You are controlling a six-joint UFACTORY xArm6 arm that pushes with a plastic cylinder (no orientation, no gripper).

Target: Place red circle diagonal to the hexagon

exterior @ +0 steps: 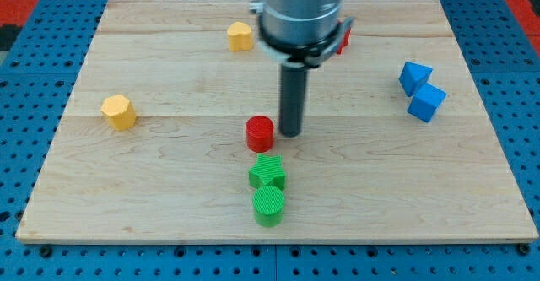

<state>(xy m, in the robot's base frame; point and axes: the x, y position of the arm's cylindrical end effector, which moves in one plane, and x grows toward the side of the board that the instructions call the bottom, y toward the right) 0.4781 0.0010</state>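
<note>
Near the middle of the wooden board (169, 146), slightly toward its bottom edge: one red circle (260, 133), with my tip (290, 134) just beside it on the view's right, touching or nearly so, too close to call. No gripper on this arm, only the straight dark rod, so nothing open, shut or held. Just below the red circle, toward the bottom edge: two green blocks, one green star (267, 172) and one green circle (269, 205), touching each other in a short column. Yellow blocks, two in count: one yellow hexagon (118, 111) near the left edge, well apart from the red circle, and one yellow block (240, 36) near the top edge, shape hard to make out. Near the right edge: two blue blocks, an upper blue block (414, 77) and a lower blue block (427, 102), touching. Behind the arm near the top edge: one more red block (343, 40), mostly hidden, shape unclear.
</note>
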